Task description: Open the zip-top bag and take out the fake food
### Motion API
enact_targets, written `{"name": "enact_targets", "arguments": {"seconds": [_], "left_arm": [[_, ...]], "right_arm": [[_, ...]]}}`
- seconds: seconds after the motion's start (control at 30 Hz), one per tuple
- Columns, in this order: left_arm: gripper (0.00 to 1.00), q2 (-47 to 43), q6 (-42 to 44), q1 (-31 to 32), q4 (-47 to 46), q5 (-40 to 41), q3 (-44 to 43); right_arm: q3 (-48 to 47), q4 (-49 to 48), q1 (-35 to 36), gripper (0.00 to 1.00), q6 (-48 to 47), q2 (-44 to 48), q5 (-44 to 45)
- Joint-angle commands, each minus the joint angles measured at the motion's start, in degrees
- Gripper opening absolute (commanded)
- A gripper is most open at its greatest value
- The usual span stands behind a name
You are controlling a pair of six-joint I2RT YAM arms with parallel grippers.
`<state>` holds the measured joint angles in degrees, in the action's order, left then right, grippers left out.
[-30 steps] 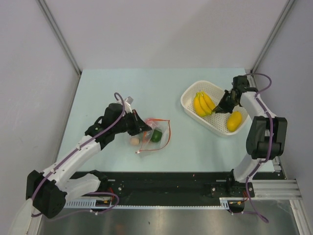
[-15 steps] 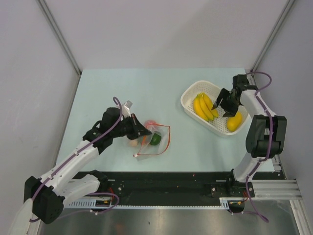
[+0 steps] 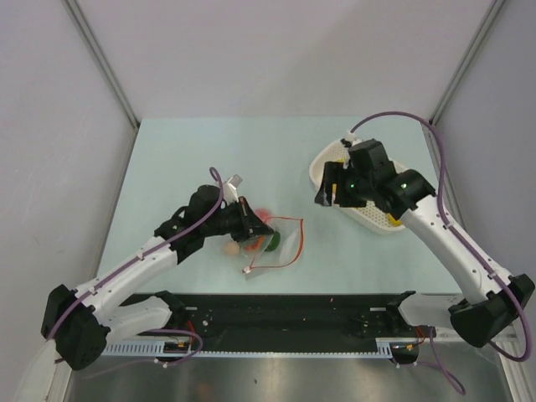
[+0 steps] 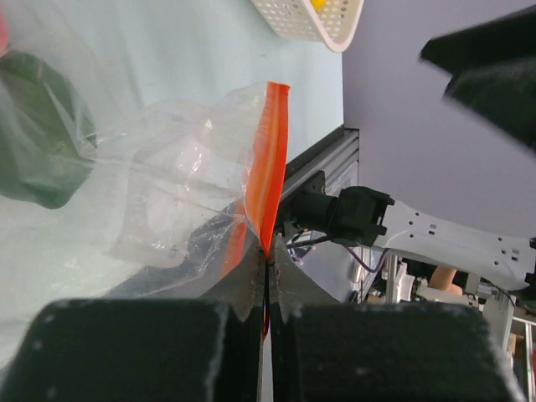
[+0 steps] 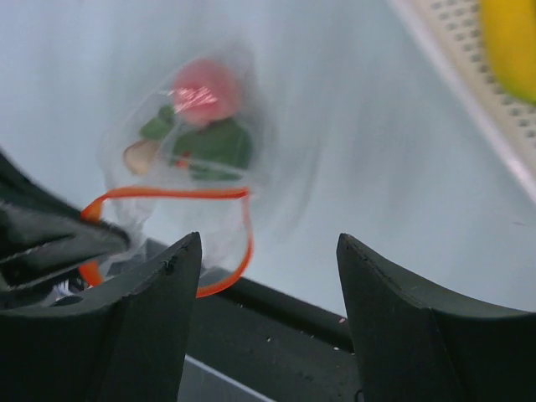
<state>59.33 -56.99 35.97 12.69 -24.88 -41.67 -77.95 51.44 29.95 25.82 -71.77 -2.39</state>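
Top external view shows the pale green table (image 3: 167, 151) with the greatest change in the right arm (image 3: 435, 226): a second ago it was folded at the right edge with its tip over the white perforated basket (image 3: 374, 223), and it has since swung out over that basket toward the table's middle, covering most of the contents. The left arm (image 3: 142, 255) has shifted only slightly to the right. The right gripper (image 5: 268, 241) is spread wide and holds nothing; its wrist view looks down between the fingers at the zip-top bag (image 3: 283, 241). The bag lies on the table left of centre, toward the front edge. Its red zip strip now forms a rounder, wider loop than before. The left gripper (image 4: 268, 268) is clamped tight on that red strip at one corner of the mouth, lifting it off the table. A dark green vegetable (image 5: 213, 142), a red piece (image 5: 201, 88) and a tan egg-like piece (image 5: 138, 155) sit bunched at the bag's closed end. A yellow fruit (image 5: 507, 42) lies in the basket.
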Motion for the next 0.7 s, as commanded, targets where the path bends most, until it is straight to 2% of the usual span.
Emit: {"name": "enact_targets", "arguments": {"seconds": [0.0,0.1,0.13,0.2,0.23,0.3,0.57,0.67], "left_arm": [[0.0,1.4,-2.9,3.1,-4.4,2.1,-2.9],[0.0,2.8,-4.2,3.3,-6.6,1.8,-3.1],[0.0,3.3,-4.1,3.3,-5.9,1.8,-4.5],[0.0,3.9,-3.6,3.3,-5.0,2.3,-5.9],[0.0,4.6,-3.4,3.3,-4.7,2.6,-6.8],[0.0,5.0,-3.6,3.3,-4.7,3.2,-7.3],[0.0,7.8,-6.2,3.4,-7.8,1.8,-8.2],[0.0,8.8,-6.2,3.3,-7.3,1.3,-8.4]], "right_arm": [[3.4,-4.3,11.7,0.69,4.9,1.6,3.0],[7.2,-8.4,16.4,0.65,7.1,2.0,4.5],[8.3,-9.8,17.2,0.59,9.0,2.1,3.7],[11.9,-13.5,19.6,0.55,10.5,2.4,3.9],[13.1,-14.7,20.2,0.47,11.1,2.3,3.5],[15.5,-17.8,21.4,0.4,11.2,2.2,3.5],[21.1,-29.1,23.1,0.33,10.7,0.1,4.9],[21.5,-30.2,22.4,0.33,10.3,-2.9,5.5]]}}
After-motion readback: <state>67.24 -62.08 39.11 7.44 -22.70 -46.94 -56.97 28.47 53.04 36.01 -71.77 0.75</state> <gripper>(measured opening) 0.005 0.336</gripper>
